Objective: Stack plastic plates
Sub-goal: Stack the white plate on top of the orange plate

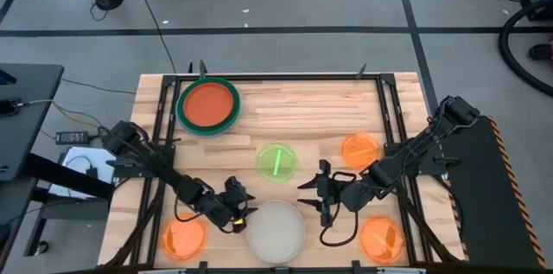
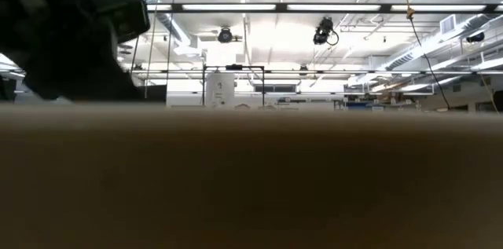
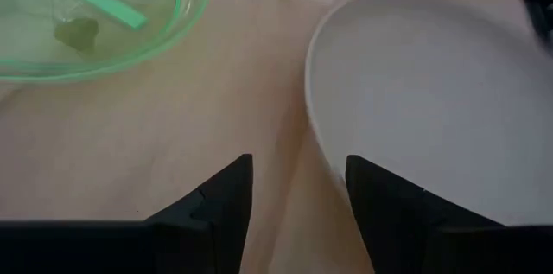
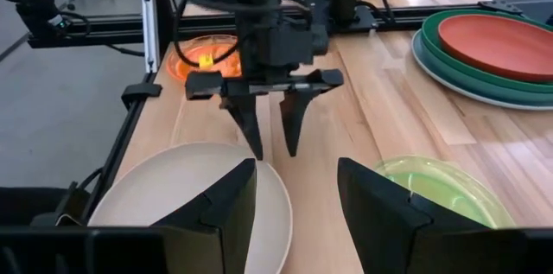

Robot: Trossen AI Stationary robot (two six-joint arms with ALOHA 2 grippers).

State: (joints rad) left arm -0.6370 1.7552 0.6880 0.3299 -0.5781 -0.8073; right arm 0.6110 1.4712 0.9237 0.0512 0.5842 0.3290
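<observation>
A large cream plate (image 1: 275,232) lies flat on the wooden table near its front edge. My left gripper (image 1: 244,212) is open just left of it. In the left wrist view the plate's rim (image 3: 321,149) runs toward the gap between the fingers, and no touch shows. My right gripper (image 1: 313,194) hovers open beyond the plate's far right side, above the table. A small neon-green plate (image 1: 276,162) lies mid-table. A red-orange plate sits on a teal and a dark-green one (image 1: 208,105) at the far left.
Small orange plates lie at the front left (image 1: 184,238), the front right (image 1: 380,238) and the right (image 1: 359,149). Black rails (image 1: 161,136) frame the table. Bare wood (image 1: 302,105) stretches across the far middle. A blurred brown surface fills most of the low view.
</observation>
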